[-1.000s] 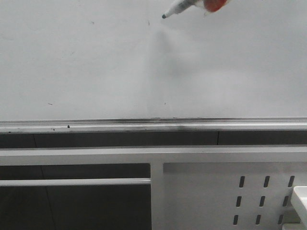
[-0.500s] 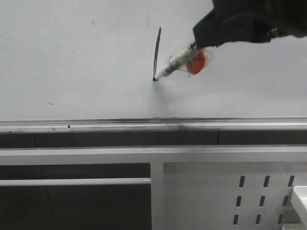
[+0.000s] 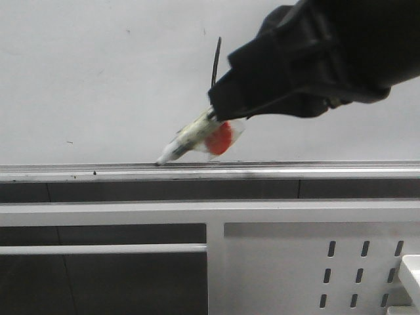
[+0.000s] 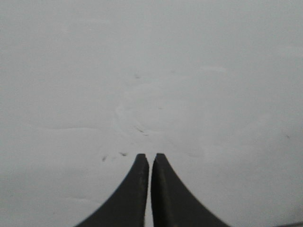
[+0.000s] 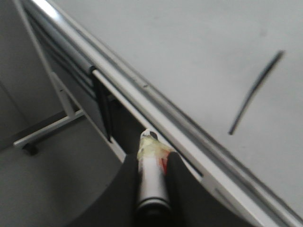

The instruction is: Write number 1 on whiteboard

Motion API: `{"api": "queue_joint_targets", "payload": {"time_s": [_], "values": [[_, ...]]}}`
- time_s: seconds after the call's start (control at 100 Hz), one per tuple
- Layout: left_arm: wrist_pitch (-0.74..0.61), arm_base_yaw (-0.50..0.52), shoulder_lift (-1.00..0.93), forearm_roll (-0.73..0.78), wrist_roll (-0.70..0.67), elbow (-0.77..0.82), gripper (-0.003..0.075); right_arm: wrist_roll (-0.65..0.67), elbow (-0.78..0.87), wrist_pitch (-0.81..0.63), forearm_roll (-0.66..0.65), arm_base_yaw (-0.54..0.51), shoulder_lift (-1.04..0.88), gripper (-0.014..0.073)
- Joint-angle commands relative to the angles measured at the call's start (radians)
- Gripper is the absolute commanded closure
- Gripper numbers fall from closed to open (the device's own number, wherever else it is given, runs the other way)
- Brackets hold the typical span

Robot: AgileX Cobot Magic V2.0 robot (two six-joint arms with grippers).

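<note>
- Pale grey-white, the whiteboard (image 3: 98,85) fills the background of the front view, with a silver tray rail (image 3: 295,172) running along its lower edge.
- Below the rail sits a white frame with a perforated metal panel (image 3: 361,269) toward the lower right corner.
- The number 1 (image 3: 215,60) is a thin black, slightly curved stroke on the upper middle of the board; the right arm hides its lower end in the front view, while the right wrist view shows it whole (image 5: 255,92).
- The right gripper (image 5: 152,163) is clamped on a white marker pen (image 3: 187,141), whose tip points down and left, at or just above the tray rail.
- A red piece (image 3: 219,138) is attached to the pen beside the fingers.
- The left gripper (image 4: 150,161) faces the bare board with its fingers pressed nearly together, holding nothing.
</note>
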Motion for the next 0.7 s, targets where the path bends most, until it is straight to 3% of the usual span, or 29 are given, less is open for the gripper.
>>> {"api": "queue_joint_targets", "payload": {"time_s": [0.0,0.11,0.18,0.28,0.35,0.44,0.58,0.69], "values": [[-0.043,-0.051,0.013,0.123,-0.008,-0.055,0.0739,-0.005,-0.045,-0.038,-0.032,0.051,-0.028,0.0663],[0.007,-0.153,0.030,0.369,-0.008,-0.080,0.0694,-0.005,-0.112,0.102,-0.046,0.060,-0.028,0.0663],[0.062,-0.226,0.061,0.422,-0.008,-0.095,0.0566,-0.005,-0.162,0.174,-0.046,0.060,-0.025,0.0663],[0.066,-0.317,0.132,0.443,-0.008,-0.101,0.0314,-0.005,-0.232,0.252,-0.063,0.060,-0.025,0.0663],[0.063,-0.378,0.191,0.502,-0.008,-0.108,0.0237,-0.005,-0.279,0.303,-0.065,0.060,-0.025,0.0663],[0.003,-0.435,0.277,0.592,-0.008,-0.108,0.0280,-0.005,-0.328,0.359,-0.065,0.060,-0.025,0.0663],[-0.127,-0.458,0.436,0.592,-0.008,-0.133,0.0391,-0.005,-0.367,0.407,-0.065,0.060,-0.023,0.0663],[-0.153,-0.456,0.561,0.592,-0.008,-0.186,0.0411,-0.005,-0.372,0.414,-0.051,0.069,-0.023,0.0663]]}}
